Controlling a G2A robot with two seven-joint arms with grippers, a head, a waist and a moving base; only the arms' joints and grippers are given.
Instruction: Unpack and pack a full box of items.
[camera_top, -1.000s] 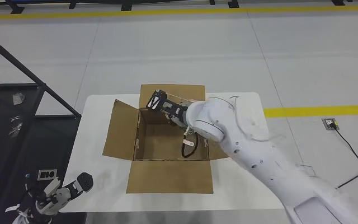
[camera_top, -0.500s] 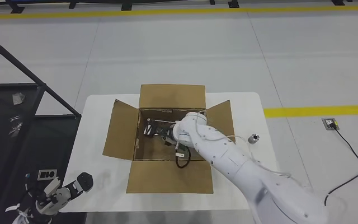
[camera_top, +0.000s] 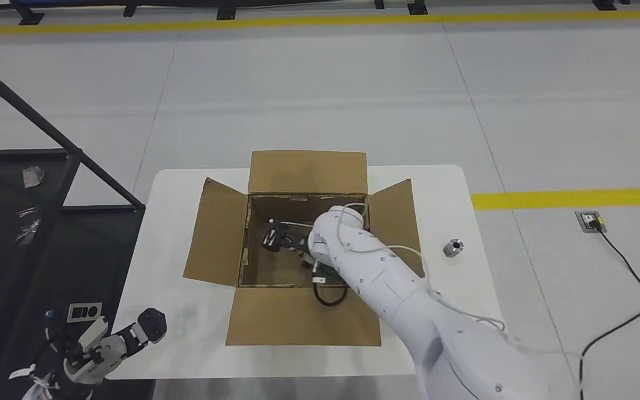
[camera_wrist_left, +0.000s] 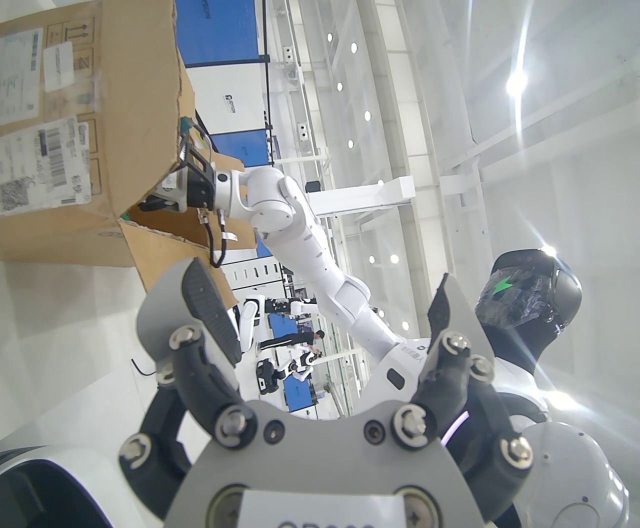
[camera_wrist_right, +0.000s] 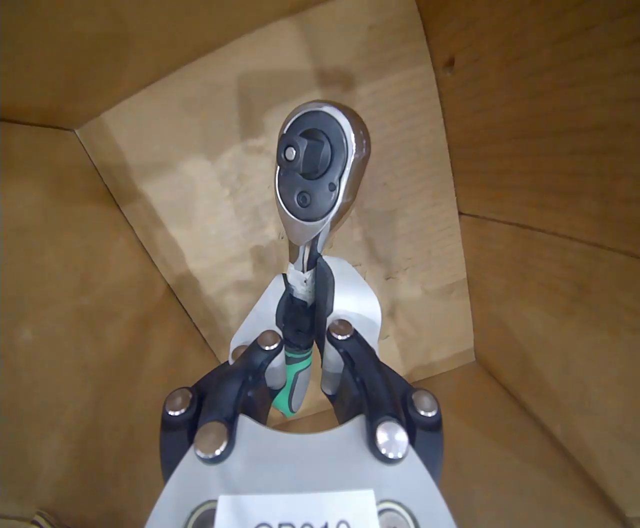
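Nearest, off the bench's front corner on the left side, the left pincer hangs with its two ribbed fingers spread wide and nothing between them. It is well apart from the box.

On the white bench sits the cardboard box, all four flaps folded outward and its mouth open upward. From the left wrist view the outside wall of the box carries several pasted paper labels.

The right arm bends down over the front edge, and the right pincer is inside the box, low between the brown walls. It is pinching a ratchet wrench by the shaft, just above its green and grey handle. The wrench's chrome head with the black square drive sticks out past the fingertips, towards the box floor. From above, the right pincer lies near the middle of the box.

To the right of the box, apart from its flap, a small silver cylinder stands on the bench.

Beyond the bench a yellow line crosses the grey floor.
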